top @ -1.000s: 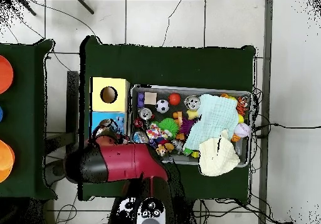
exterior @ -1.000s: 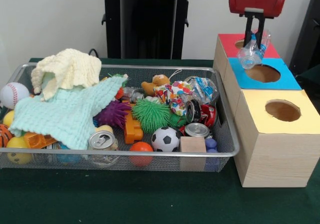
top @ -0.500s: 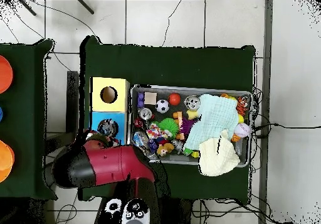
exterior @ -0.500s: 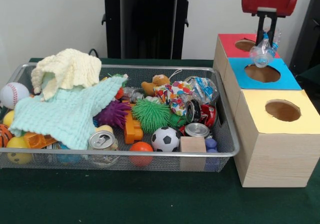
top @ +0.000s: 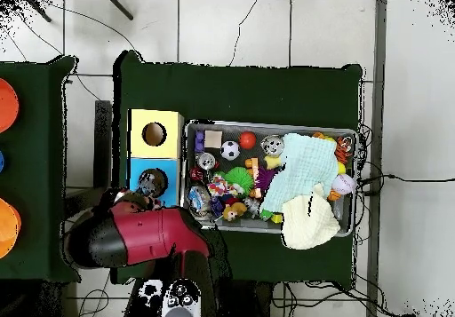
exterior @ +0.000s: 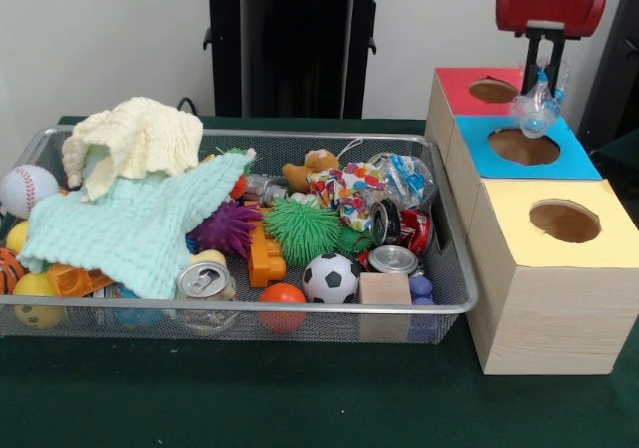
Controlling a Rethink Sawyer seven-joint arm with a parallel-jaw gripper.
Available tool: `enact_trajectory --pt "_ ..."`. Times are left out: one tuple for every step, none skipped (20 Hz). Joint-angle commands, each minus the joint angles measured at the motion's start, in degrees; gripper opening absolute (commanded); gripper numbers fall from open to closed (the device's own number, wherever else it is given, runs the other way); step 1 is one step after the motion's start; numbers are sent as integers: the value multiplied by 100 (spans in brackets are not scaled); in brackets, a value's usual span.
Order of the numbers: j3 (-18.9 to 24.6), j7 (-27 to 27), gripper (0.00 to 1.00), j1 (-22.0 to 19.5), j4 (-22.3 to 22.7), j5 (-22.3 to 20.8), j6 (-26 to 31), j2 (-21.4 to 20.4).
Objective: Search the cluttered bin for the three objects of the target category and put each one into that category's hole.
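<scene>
Crinkled clear plastic bottle point(exterior: 536, 112) hangs clamped in the black claw point(exterior: 544, 77), directly above the round hole with the blue square surround point(exterior: 524, 147), toward that hole's far edge and tilted. Judging by this, release calls for little sideways shift, mainly descent.

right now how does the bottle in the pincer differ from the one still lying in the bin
The bottle in the pincer hangs in the air above the blue hole, gripped near its top; the bottle in the bin lies on its side among toys at the far right corner of the basket. The held one looks smaller and mostly clear, while the lying one shows more blue-and-white print. Both are crumpled see-through plastic.
</scene>
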Motion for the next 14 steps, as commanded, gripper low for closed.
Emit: enact_trajectory --pt "276 187 0 -57 61 -250 181 274" --pt "277 201 0 -45 49 -247 165 298" --pt "265 216 0 -25 23 -243 162 325" --pt "257 225 0 -10 5 -242 167 339" --pt "255 230 0 -5 -4 -239 167 348" --pt "260 234 0 -4 -5 -233 161 355" --pt "258 228 0 -7 -10 -235 165 354" --pt "261 230 0 -12 -4 -232 154 359" --pt "244 232 0 -4 -6 -244 141 372" --pt "247 222 0 -18 -1 -255 112 397" --pt "241 207 0 -34 6 -282 64 430" --pt "250 194 0 -58 23 -303 -3 469" --pt "253 192 0 -73 45 -323 -73 505" --pt "255 190 0 -88 67 -344 -143 541"
